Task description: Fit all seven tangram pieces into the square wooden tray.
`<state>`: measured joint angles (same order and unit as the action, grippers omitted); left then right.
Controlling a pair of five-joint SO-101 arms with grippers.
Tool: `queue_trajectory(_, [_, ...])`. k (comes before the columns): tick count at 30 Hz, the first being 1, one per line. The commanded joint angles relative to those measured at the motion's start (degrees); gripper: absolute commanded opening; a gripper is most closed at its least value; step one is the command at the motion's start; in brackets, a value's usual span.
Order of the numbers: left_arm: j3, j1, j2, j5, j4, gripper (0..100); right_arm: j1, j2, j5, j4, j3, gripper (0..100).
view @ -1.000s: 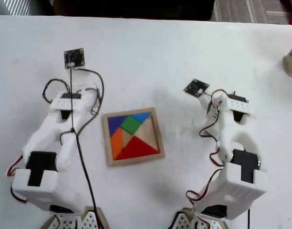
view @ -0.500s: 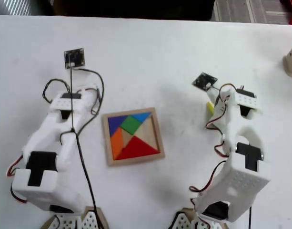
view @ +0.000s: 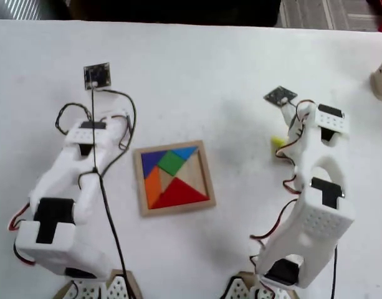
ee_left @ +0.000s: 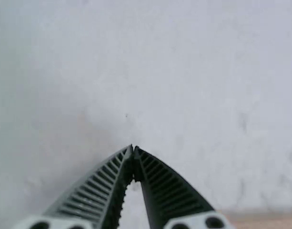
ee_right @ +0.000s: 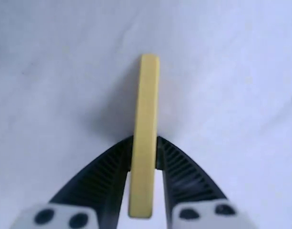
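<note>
Yellow piece (view: 276, 142) well apart from tray (view: 138, 184)

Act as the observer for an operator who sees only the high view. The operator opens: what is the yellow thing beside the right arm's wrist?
Observer: It is a yellow tangram piece, clamped edge-on in the right gripper and jutting out ahead of it.
Operator: And the left gripper? The arm hides it from me.
Observer: The left gripper is shut on nothing, with bare white table ahead of it.
</note>
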<state>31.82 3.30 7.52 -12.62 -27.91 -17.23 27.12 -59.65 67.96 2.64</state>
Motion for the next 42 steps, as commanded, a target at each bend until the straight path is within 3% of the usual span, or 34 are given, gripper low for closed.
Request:
queue_trajectory(1, [-3.1,-0.6,-0.4,-0.2,1.2,2,-0.4,-0.7,3.2,9.5,-4.7,1.8])
queue_trajectory(13, [-2.9,-0.3,-0.4,-0.2,1.2,2,6.8,-0.7,19.3,29.6,-17.5,1.8])
queue_trajectory(21, [-2.5,-0.3,-0.5,-0.2,1.1,2,14.5,-8.5,31.0,30.1,-12.1,1.8])
queue_trajectory(32, [0.7,-0.3,-6.2,0.2,-2.8,2,28.6,-18.7,54.2,16.7,0.2,1.7])
queue_trajectory(37, [3.8,-0.7,-10.3,7.6,-2.8,2,34.4,-16.7,66.1,9.6,3.4,1.7])
queue_trajectory(42, [3.9,-0.7,-10.4,8.5,-2.8,2,38.2,-13.7,75.8,4.6,3.6,1.7])
